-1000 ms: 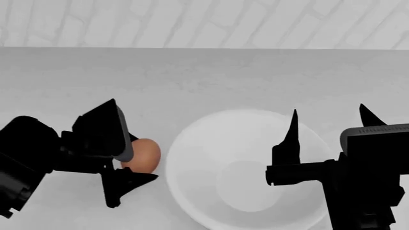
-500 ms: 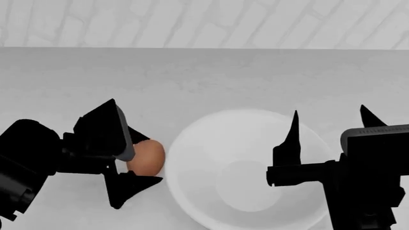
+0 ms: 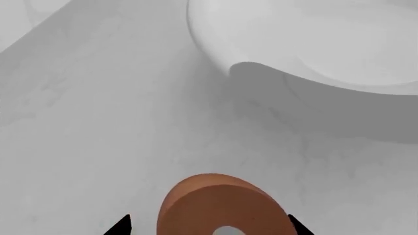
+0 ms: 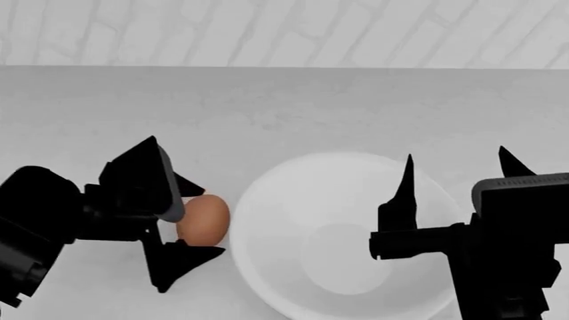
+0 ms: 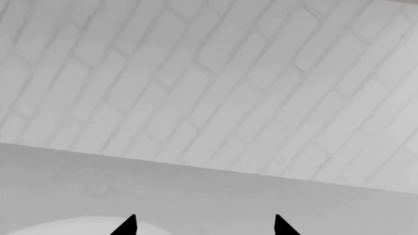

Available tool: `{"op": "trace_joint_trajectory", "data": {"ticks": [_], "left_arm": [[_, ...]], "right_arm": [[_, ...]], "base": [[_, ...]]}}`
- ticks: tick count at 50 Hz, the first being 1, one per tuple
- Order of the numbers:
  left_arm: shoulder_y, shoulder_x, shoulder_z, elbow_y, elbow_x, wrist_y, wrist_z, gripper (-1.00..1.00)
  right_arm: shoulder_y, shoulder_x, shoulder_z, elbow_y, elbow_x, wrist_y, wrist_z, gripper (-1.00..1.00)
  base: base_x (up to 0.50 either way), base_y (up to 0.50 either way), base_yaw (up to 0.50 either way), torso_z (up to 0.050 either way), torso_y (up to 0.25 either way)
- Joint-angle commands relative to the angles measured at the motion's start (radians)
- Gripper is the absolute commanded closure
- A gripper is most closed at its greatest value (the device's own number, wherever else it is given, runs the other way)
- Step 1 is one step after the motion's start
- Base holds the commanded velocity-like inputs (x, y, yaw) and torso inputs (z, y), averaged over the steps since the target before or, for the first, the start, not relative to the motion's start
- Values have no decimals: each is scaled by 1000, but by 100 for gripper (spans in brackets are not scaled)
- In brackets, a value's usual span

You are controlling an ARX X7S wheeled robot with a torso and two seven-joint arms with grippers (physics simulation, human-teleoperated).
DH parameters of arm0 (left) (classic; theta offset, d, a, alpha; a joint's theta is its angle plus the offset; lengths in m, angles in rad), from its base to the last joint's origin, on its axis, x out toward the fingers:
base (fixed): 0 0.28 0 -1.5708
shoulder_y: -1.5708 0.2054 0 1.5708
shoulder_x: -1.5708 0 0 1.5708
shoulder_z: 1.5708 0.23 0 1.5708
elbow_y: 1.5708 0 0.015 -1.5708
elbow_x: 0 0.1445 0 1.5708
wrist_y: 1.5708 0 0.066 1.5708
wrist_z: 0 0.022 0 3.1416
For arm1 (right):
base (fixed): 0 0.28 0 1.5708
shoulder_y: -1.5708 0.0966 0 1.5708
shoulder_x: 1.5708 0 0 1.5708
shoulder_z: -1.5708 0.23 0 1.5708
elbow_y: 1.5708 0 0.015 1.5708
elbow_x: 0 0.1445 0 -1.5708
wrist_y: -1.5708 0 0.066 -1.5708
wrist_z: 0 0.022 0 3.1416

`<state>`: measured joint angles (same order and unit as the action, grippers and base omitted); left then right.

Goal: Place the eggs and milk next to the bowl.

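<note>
Sitting between the fingers of the left tool [image 4: 189, 220], the reddish-brown egg [image 4: 204, 219] lies just beside the bowl [image 4: 342, 233], whose rim curves past a little beyond the fingertips in the left wrist view. I cannot tell whether the fingers press the egg [image 3: 222, 208] or merely flank it, nor whether it rests on the tabletop [image 4: 284, 113] or hangs just above. Judging by this, the step in hand is setting this egg down next to the bowl [image 3: 313, 44]. To do it well, bring the egg to rest on the tabletop before parting the fingers, part them slowly and evenly so neither side nudges the egg into a roll, then lift straight up and away from the rim. The right tool [image 4: 454, 193] hovers over the bowl's far side, fingers spread and empty. Neither the white egg nor the milk is visible.
</note>
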<state>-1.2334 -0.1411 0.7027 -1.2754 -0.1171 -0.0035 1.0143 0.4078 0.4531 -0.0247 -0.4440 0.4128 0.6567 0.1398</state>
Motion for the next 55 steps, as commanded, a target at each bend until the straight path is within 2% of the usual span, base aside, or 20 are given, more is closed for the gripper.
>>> {"op": "trace_joint_trajectory", "data": {"ticks": [1,10,19,31,46,55], "left_arm": [[0,-9,-2,19,-21,-44,28,-100],[12,-32,-6,85,-30,-82,26,-100],[73,-111,-18,321,-58,-218,22,-100],[115,-176,-32,504,-85,-320,15,-100],[135,-230,-60,635,-119,-395,0,-100],[175,-294,-101,766,-159,-465,-26,-100]], "right_arm": [[7,-9,6,5,-9,3,-10,-100],[9,-11,1,11,-9,-1,-11,-100],[10,-10,0,7,-6,-1,-9,-100],[10,-8,-1,-1,-2,2,-6,-100],[12,-6,-5,-11,4,6,-1,-100],[13,-7,-7,-14,7,4,0,-100]], "base": [[0,0,0,0,0],[0,0,0,0,0],[0,0,0,0,0],[0,0,0,0,0],[0,0,0,0,0],[0,0,0,0,0]]}}
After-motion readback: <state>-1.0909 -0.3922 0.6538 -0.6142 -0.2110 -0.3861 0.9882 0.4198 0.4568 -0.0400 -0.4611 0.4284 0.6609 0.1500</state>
